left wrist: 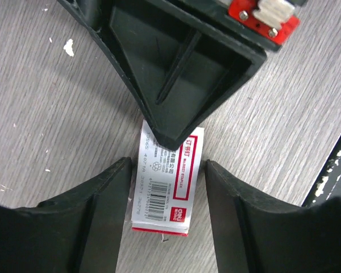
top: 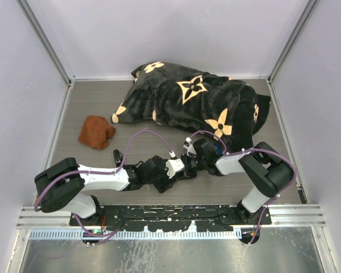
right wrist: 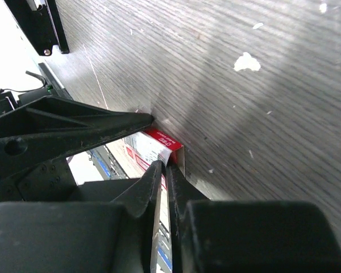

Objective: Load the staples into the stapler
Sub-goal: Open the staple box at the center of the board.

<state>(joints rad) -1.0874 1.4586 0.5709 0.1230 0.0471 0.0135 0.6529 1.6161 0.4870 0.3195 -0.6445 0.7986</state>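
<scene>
The staples [left wrist: 165,187], a small white box with a red label and a barcode, lie flat on the grey wood table. My left gripper [left wrist: 167,165] is open and straddles the box, one finger close beside each long side with a thin gap. My right gripper [right wrist: 163,166] comes in from the far end and is shut on the thin top wall at the open end of the staples box [right wrist: 150,149]. In the top view the left gripper [top: 169,170] and the right gripper [top: 183,166] meet at the near middle of the table. The stapler is on the table at the left, just behind the left arm.
A black blanket with tan flower prints [top: 193,105] lies bunched across the back of the table. A brown cloth [top: 96,132] sits at the left. Grey walls close three sides, and a metal rail [top: 170,213] runs along the near edge.
</scene>
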